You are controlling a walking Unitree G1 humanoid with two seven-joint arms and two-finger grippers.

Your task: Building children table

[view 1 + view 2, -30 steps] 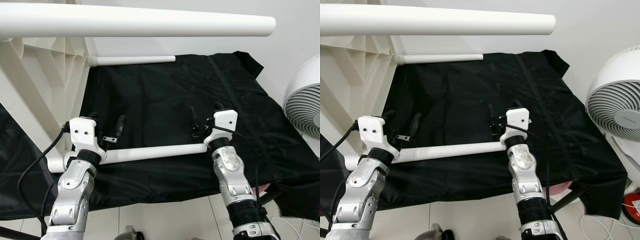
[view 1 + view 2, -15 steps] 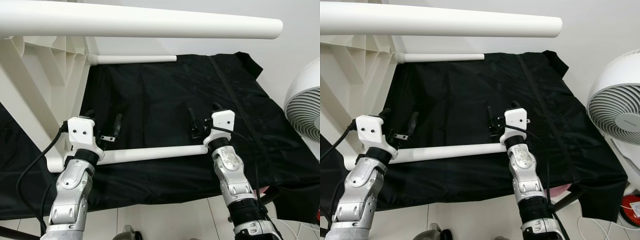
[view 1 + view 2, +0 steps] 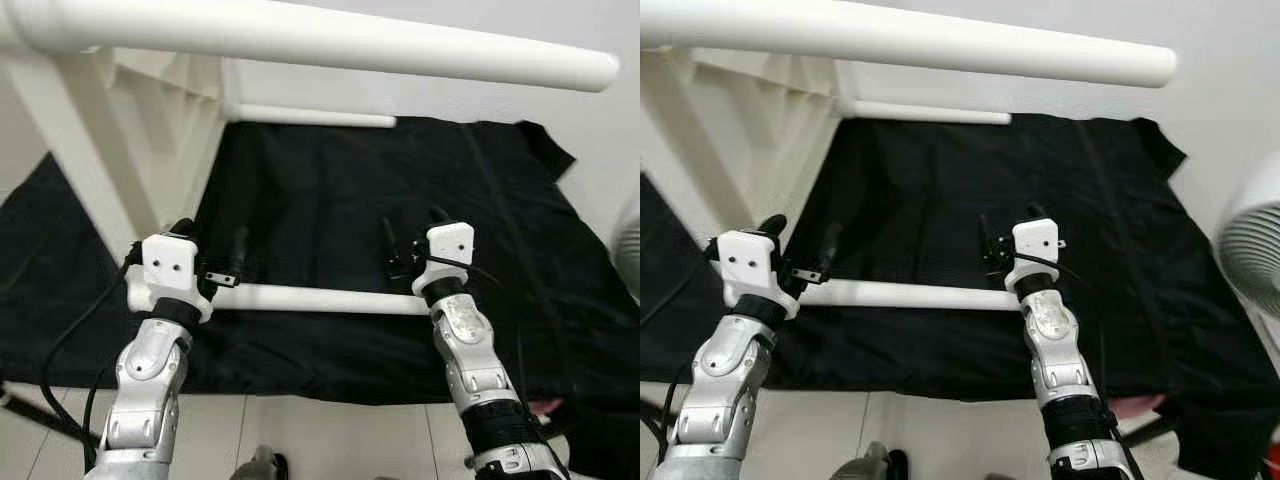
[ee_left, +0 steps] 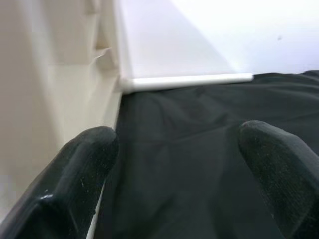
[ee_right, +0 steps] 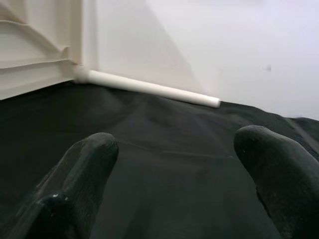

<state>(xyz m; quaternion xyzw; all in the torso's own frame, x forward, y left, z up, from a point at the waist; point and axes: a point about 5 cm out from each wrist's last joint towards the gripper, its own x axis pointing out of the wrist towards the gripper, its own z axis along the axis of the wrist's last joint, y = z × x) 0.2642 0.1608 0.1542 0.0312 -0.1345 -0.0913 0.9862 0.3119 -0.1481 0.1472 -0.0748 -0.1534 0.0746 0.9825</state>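
Left eye view: black cloth [image 3: 330, 200] spread on a table top, pale tiles [image 3: 330, 440] at its near edge. White table frame [image 3: 110, 150] stands at left; a long white leg [image 3: 330, 38] juts right across the far top, a shorter leg [image 3: 310, 116] lies low at the far side. Near white leg [image 3: 315, 298] runs left to right over the cloth, between both arms. Left tool [image 3: 210, 255] sits above that leg's left end, right tool [image 3: 412, 240] above its right end. Wrist views: left fingers [image 4: 75, 174] spread wide, nothing between them; right fingers [image 5: 79, 169] likewise spread apart, holding nothing. White fan [image 3: 1255, 250] at far right, blurred.
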